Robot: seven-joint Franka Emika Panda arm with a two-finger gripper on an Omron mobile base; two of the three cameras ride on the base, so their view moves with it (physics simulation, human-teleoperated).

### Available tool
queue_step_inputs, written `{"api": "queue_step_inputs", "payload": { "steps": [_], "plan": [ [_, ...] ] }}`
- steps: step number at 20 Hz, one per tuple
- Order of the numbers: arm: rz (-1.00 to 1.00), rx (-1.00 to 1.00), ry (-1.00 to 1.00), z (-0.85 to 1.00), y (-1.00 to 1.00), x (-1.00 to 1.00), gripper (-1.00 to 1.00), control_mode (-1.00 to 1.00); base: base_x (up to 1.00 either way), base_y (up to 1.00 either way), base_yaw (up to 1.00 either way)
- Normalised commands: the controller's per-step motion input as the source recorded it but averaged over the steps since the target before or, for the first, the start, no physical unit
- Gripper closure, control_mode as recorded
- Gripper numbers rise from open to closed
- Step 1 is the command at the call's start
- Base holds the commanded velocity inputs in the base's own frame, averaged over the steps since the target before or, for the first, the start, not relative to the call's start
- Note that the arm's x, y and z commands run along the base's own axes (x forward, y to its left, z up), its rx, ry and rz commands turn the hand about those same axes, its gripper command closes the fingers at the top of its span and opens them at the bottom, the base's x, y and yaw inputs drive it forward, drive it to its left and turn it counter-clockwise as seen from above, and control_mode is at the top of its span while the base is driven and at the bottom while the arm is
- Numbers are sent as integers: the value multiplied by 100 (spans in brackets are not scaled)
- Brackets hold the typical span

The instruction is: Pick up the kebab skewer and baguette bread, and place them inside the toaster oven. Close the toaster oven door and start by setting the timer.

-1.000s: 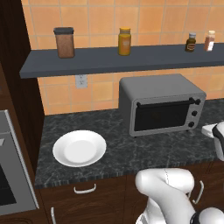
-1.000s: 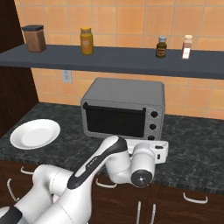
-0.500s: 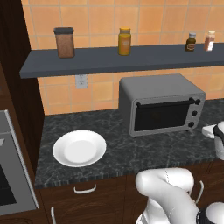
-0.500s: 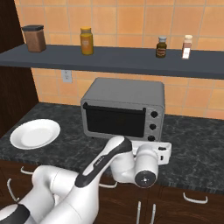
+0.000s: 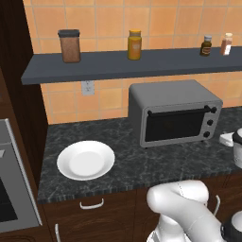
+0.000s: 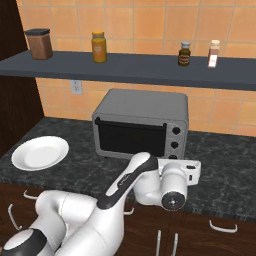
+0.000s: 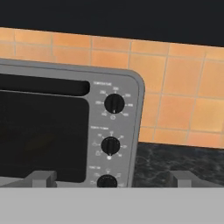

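Observation:
The grey toaster oven stands on the dark counter against the tiled wall. Its dark glass door is shut, the bar handle along its top. Three dark knobs run down its right side. My gripper is open, low in front of the oven's knob column, with nothing between its fingers. My hand hovers just before the oven's lower right corner. The kebab skewer and baguette bread are out of view.
A white plate, with nothing on it, lies on the counter left of the oven. A dark shelf above carries a brown canister, an orange jar and two small bottles. A built-in steel oven sits at far left.
My hand has shifted slightly to the right in front of the toaster oven. The jaws stay wide apart, and nothing else has moved.

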Motion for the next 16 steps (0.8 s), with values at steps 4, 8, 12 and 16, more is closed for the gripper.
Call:
{"api": "queue_step_inputs", "payload": {
  "steps": [4, 8, 12, 16],
  "plan": [
    [0, -1, 0, -7, 0, 13, -100, -100, 0, 0, 0],
    [0, -1, 0, -9, -4, 21, -100, -100, 0, 0, 0],
    [0, -2, 0, -10, -2, 25, -100, -100, 0, 0, 0],
    [0, -2, 0, -11, 0, 14, -100, -100, 0, 0, 0]
  ]
}}
